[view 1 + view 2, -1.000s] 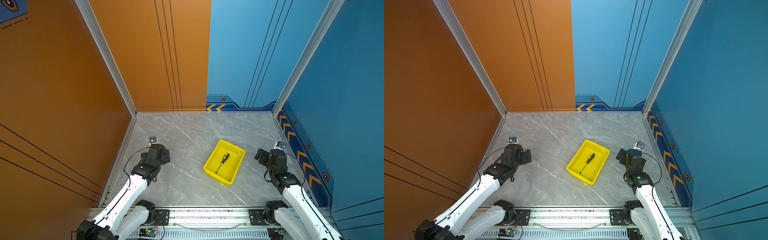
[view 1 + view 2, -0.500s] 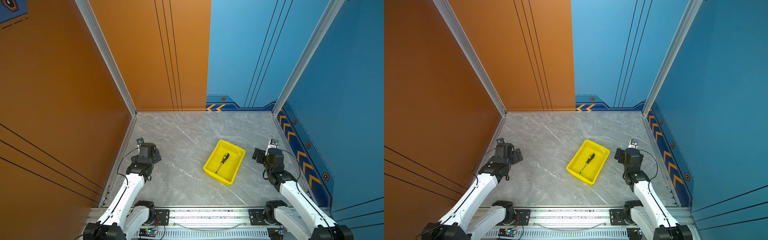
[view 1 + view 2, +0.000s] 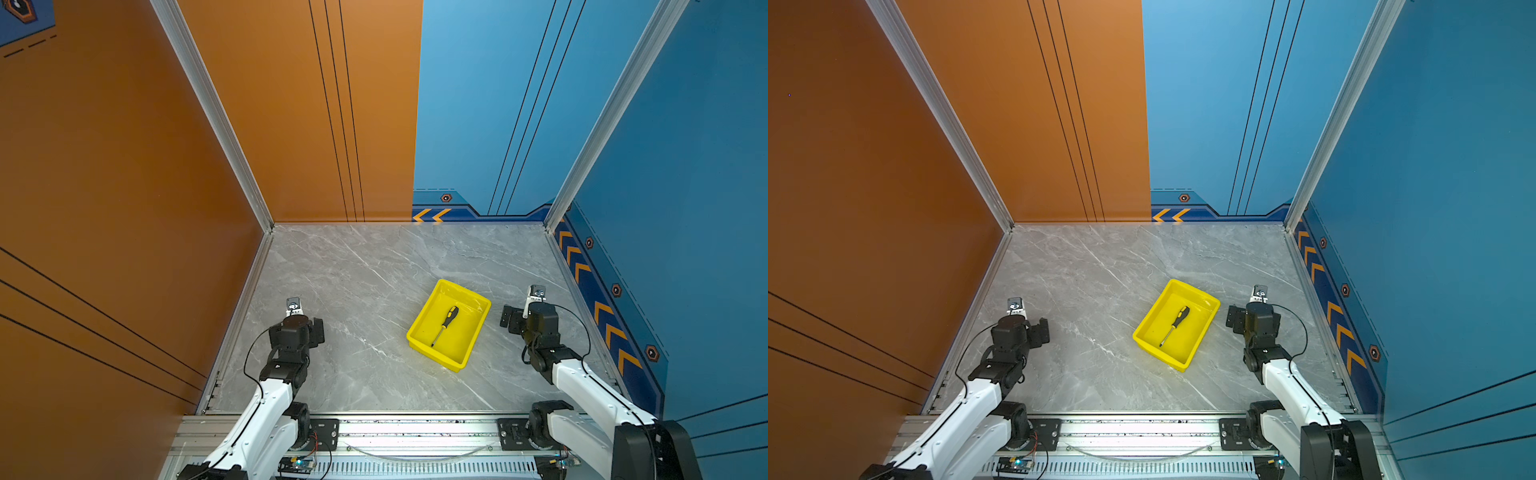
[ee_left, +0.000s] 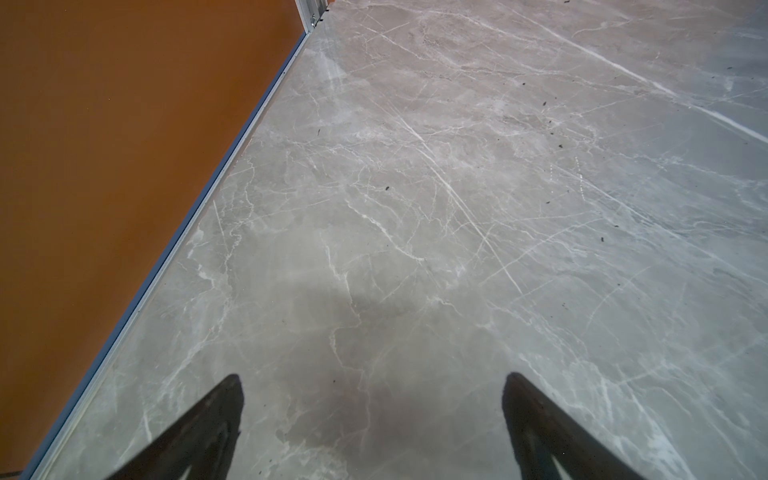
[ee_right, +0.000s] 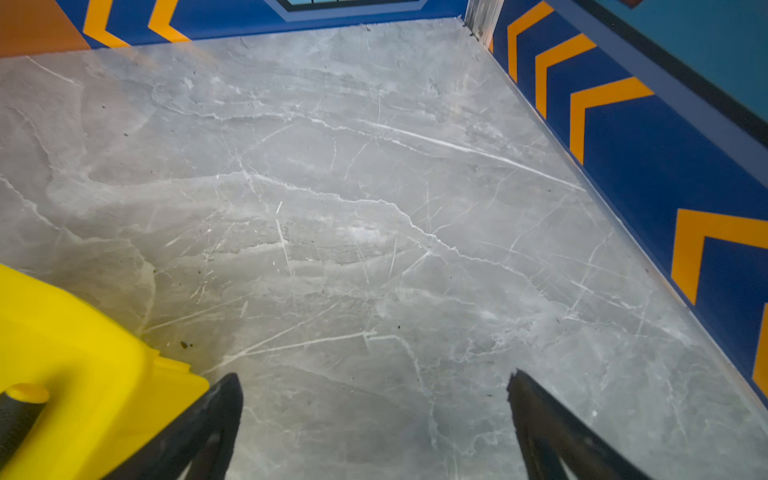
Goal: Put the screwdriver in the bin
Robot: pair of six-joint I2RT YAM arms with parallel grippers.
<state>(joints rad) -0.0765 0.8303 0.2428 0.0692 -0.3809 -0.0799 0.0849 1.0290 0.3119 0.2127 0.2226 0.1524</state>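
The task is judged to be complete. The screwdriver [image 3: 444, 326] is seen lying flat inside the bin [image 3: 466, 332] in both top views, its yellow-and-black handle pointed toward the far end and its thin shaft toward the near left corner, wholly within the rim. Nothing is held by either arm. The left gripper [image 4: 372, 378] is seen with its jaws spread wide over bare surface, well to the left of the bin and close to the orange wall [image 3: 124, 166]. The right gripper [image 5: 374, 374] is likewise spread and empty, just to the right of the bin, a corner of which is caught in the right wrist view. No step appears to be left, beyond perhaps the arms being parked. The work is done on a grey marble-patterned tabletop [image 3: 353, 282], marked by pale veins and a few dark specks. It is enclosed by orange panels on the left and far left and by blue panels [image 3: 685, 166] on the far right and right, with orange chevrons [image 3: 606, 320] along the base; an aluminium rail [image 3: 415, 428] runs along the near edge.
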